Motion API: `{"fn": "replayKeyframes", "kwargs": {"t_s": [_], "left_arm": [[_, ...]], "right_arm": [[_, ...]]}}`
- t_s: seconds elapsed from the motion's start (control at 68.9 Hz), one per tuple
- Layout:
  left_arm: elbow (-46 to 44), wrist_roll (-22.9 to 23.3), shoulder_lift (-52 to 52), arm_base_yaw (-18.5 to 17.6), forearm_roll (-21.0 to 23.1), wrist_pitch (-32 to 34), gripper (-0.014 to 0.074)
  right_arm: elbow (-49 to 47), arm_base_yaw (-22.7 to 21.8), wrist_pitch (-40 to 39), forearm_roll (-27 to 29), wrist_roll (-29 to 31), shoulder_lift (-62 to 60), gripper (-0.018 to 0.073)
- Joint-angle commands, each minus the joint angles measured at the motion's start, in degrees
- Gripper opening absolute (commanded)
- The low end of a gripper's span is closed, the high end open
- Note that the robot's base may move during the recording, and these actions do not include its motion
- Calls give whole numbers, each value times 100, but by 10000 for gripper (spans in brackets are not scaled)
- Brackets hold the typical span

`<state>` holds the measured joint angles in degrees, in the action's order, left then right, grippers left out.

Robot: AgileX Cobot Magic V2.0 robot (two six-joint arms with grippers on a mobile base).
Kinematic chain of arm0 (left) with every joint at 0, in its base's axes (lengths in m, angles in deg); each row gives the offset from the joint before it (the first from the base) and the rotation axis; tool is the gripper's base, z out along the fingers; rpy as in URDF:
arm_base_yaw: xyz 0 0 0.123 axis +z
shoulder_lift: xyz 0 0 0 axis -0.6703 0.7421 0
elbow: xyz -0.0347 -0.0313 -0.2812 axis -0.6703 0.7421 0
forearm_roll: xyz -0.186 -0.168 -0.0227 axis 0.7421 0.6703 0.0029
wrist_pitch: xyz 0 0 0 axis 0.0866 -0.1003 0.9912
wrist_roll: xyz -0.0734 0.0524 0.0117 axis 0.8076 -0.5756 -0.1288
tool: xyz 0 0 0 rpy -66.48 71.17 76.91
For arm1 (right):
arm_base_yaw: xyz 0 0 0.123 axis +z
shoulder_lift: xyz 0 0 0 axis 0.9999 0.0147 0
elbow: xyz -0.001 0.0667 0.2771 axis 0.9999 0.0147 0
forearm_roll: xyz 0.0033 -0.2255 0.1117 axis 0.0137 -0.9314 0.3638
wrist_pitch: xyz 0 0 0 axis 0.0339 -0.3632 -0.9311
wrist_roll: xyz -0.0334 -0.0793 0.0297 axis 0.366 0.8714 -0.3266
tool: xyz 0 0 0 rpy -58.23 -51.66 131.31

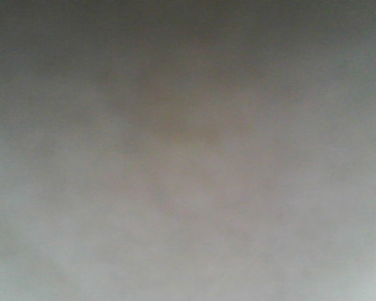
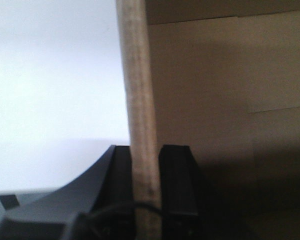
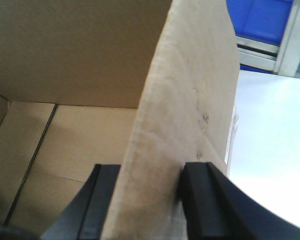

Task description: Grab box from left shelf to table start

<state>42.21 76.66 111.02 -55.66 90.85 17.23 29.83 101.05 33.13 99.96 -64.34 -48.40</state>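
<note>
Well, both of your tools are clamped on the box (image 2: 215,100). In the left wrist view, the left tool (image 2: 149,151) has its black fingers (image 2: 177,180) on either side of an upright cardboard wall (image 2: 137,75), pressed against both faces. The tan inside of the box lies to the right of that wall, and a bright white area (image 2: 50,90) to the left.

In the right wrist view, the right tool (image 3: 152,167) grips another wall (image 3: 190,90) of the same box the same way, one finger (image 3: 202,200) outside and the other inside. The open interior, with its floor flaps and seams, lies to the left. Beyond the wall, at the upper right, you can see blue plastic bins (image 3: 262,17) on a silver metal rack frame (image 3: 290,40), well apart from the box, with a white surface (image 3: 270,150) below.

Your front camera shows only a grey-tan blur. You cannot tell whether the box rests on anything.
</note>
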Motion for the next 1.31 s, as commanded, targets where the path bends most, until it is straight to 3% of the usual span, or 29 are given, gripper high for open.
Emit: {"fn": "replayKeyframes", "kwargs": {"t_s": [0.0, 1.291], "left_arm": [[-168, -151, 62, -58, 95, 524, -99], [-168, -151, 62, -58, 95, 524, -99]], "right_arm": [[-198, 3, -922, 388, -6, 68, 58], [-198, 3, -922, 388, -6, 68, 58]]}}
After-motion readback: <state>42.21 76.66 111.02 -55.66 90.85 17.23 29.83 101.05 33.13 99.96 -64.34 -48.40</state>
